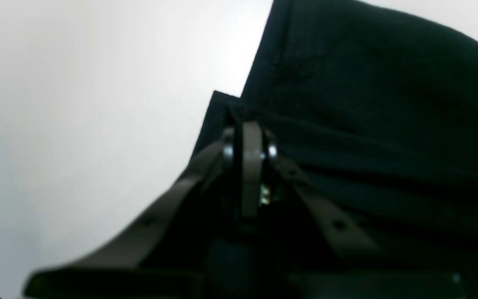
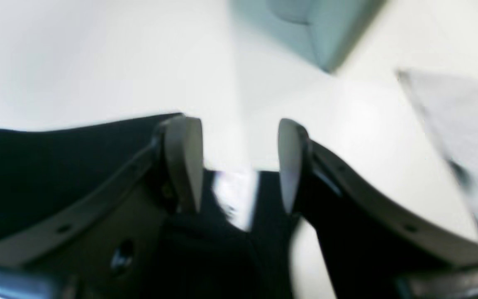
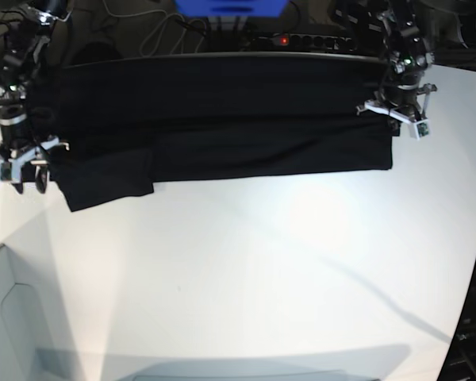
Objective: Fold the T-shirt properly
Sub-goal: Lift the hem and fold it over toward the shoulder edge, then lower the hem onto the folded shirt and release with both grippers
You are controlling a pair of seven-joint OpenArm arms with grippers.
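The black T-shirt [image 3: 222,135] lies stretched in a long folded band across the far side of the white table [image 3: 262,262]. A sleeve flap sticks out at its lower left. My left gripper [image 3: 390,131] is at the band's right end. In the left wrist view it [image 1: 250,133] is shut on a corner of the T-shirt [image 1: 367,104]. My right gripper [image 3: 30,178] hangs at the band's left end. Its fingers [image 2: 239,162] stand open above the T-shirt [image 2: 35,178], with a small white tag [image 2: 237,197] showing between them.
A power strip with a red light [image 3: 284,38], cables and a blue object [image 3: 230,6] sit behind the table's far edge. A grey-blue box [image 2: 326,29] and a pale sheet [image 2: 463,124] show in the right wrist view. A white panel [image 3: 16,317] lies at the near left corner.
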